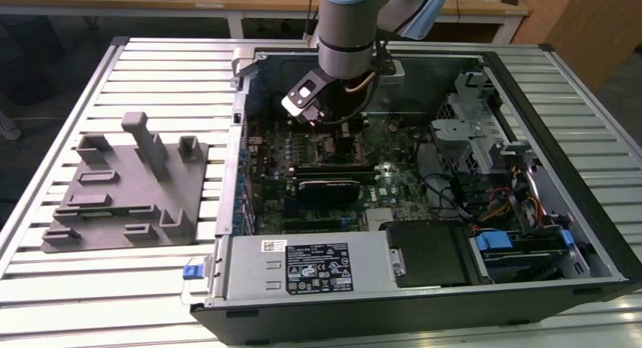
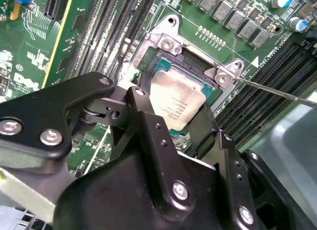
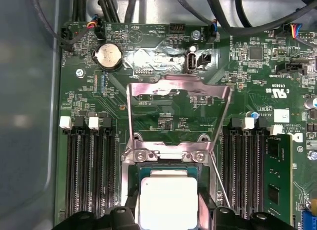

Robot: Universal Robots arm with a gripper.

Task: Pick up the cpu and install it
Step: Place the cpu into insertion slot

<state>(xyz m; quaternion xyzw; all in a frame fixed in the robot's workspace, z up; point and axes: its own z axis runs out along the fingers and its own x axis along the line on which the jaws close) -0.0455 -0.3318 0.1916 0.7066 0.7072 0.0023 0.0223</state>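
Observation:
The cpu (image 2: 179,98), a small square chip with a silvery-beige top, sits between my two black fingers (image 2: 143,113) right over the open socket (image 2: 168,44) on the green motherboard. My gripper (image 2: 174,111) is shut on the cpu's two opposite edges. In the first wrist view the cpu (image 3: 167,202) lies inside the socket frame, with the metal load plate (image 3: 178,98) swung open beyond it and the thin lever (image 3: 220,183) to one side. I cannot tell whether the chip rests in the socket or hangs just above it. In the exterior view my gripper (image 1: 323,126) reaches down into the computer case.
The open computer case (image 1: 561,137) lies on a slatted metal table. A grey plastic tray with upright posts (image 1: 131,190) stands at the exterior view's left. Memory slots flank the socket; a memory stick (image 3: 277,175) fills one. Cables and drive bays (image 1: 482,137) crowd the case.

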